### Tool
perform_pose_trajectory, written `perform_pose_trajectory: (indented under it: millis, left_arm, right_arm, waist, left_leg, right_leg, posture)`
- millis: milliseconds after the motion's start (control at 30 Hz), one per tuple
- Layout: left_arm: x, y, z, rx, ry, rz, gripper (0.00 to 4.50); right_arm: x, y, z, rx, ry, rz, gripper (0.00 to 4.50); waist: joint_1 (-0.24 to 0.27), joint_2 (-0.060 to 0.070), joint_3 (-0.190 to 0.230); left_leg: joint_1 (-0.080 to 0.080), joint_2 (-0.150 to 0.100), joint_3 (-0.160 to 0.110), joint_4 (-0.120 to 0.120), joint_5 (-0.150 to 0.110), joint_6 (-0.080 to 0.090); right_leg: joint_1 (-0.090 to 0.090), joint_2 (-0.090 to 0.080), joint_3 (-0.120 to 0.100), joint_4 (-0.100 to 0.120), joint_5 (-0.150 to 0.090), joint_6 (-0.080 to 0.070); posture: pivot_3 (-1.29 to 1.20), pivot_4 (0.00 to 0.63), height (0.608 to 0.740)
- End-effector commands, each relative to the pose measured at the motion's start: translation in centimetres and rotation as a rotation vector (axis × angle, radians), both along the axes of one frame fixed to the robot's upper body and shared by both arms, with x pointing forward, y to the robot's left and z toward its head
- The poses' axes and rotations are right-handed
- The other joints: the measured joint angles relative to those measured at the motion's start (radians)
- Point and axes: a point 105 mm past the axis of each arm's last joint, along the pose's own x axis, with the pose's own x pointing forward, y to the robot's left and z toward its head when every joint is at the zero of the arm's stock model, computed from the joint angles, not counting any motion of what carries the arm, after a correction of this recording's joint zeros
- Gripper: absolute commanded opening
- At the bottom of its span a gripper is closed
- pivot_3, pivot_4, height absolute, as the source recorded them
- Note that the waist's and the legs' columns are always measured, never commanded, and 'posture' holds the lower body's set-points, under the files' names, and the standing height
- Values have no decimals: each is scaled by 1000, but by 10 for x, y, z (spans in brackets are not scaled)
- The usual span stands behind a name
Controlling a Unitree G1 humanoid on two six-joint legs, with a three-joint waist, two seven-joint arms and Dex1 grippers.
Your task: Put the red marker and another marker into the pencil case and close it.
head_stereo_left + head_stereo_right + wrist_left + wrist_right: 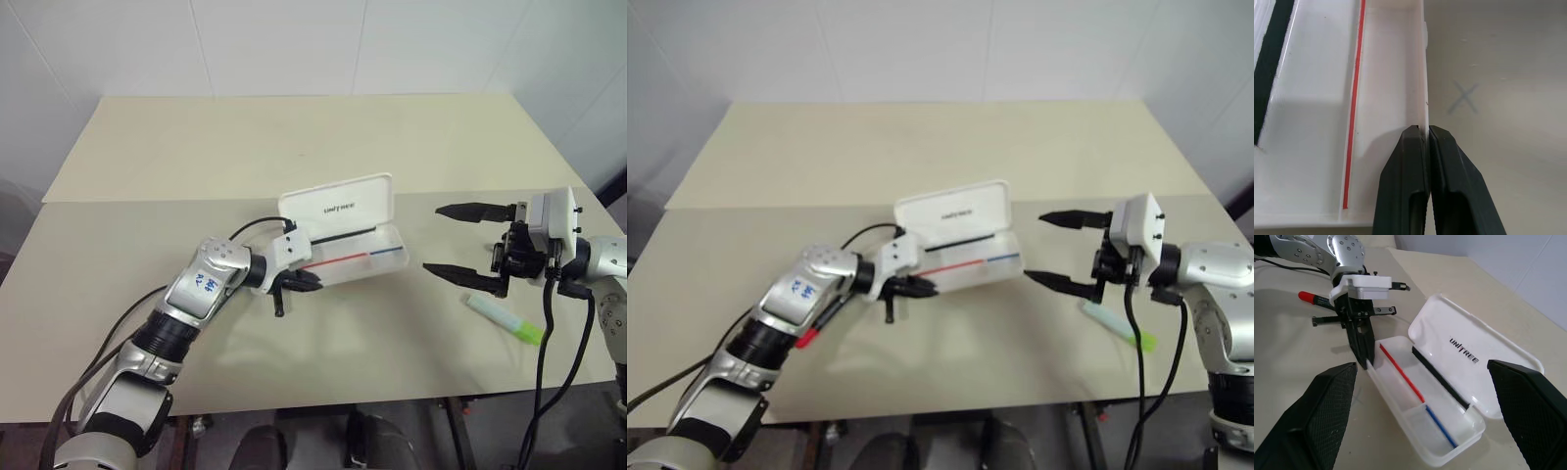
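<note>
Pinching the near wall of the open pencil case (348, 257), left gripper (306, 282); right gripper (468, 245) spread wide, empty, above highlighter (505, 320); red marker (818, 327) left.

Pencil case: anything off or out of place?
Nothing damaged. The pencil case lies open and empty, left end effector shut on its front wall. The red marker and the green highlighter are both on the table.

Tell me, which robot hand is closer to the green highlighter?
Right. The right gripper hangs open just beside the green highlighter; the left gripper is across the table, pinching the pencil case wall.
</note>
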Motion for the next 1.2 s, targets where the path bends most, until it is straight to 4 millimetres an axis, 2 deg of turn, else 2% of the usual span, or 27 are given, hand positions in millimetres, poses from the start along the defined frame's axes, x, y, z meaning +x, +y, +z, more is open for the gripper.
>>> perform_pose_trajectory:
  millis: [33, 267, 533, 633, 967, 1000, 1200]
  left_arm:
    - [-25, -4, -4, 50, 62, -104, 13]
    - [-35, 3, -10, 122, 75, -74, 13]
    - [-45, -2, -20, 118, 131, -23, 13]
    - [-45, -4, -19, 100, 141, -5, 860]
    - [-45, -7, -13, 40, 145, 4, 4330]
    - [-46, -8, -12, 33, 146, 4, 4459]
    - [-50, -7, -5, -21, 139, 4, 4459]
  right_arm:
    - [-4, -2, 8, 0, -22, 10, 4500]
    - [-7, -9, 1, -12, 16, 4, 4500]
    - [-14, -10, -5, -14, 49, 6, 4500]
    - [-14, -8, -6, -11, 55, 10, 4500]
    - [-9, -1, -7, -4, 62, 40, 4500]
    - [-9, -1, -7, -3, 63, 43, 4500]
    - [-4, 3, -9, 4, 62, 62, 4500]
  waist:
    - [0, 0, 0]
    - [0, 0, 0]
    - [0, 0, 0]
    - [1, 0, 0]
    - [2, 0, 0]
    - [2, 0, 0]
    - [0, 0, 0]
  left_leg:
    - [0, 0, 0, 0, 0, 0]
    - [0, 0, 0, 0, 0, 0]
    - [1, 0, 0, 0, 0, 0]
    - [1, 0, 0, 0, 0, 0]
    - [1, 0, -3, 7, 0, 0]
    - [1, 0, -4, 7, 0, 0]
    - [1, 0, -4, 8, 0, 1]
  right_leg:
    - [0, 0, 0, 0, 0, 0]
    - [0, 0, 0, 0, 0, 0]
    - [0, 0, 1, 0, 0, 0]
    - [0, 0, 1, 0, 0, 0]
    - [5, -1, 1, 2, 0, 0]
    - [5, -1, 1, 2, 0, 0]
    - [5, -1, 1, 3, 0, 0]
  posture:
    - [0, 150, 740]
    - [0, 150, 740]
    - [0, 150, 740]
    - [0, 150, 740]
    - [0, 150, 740]
    - [0, 150, 740]
    - [0, 150, 740]
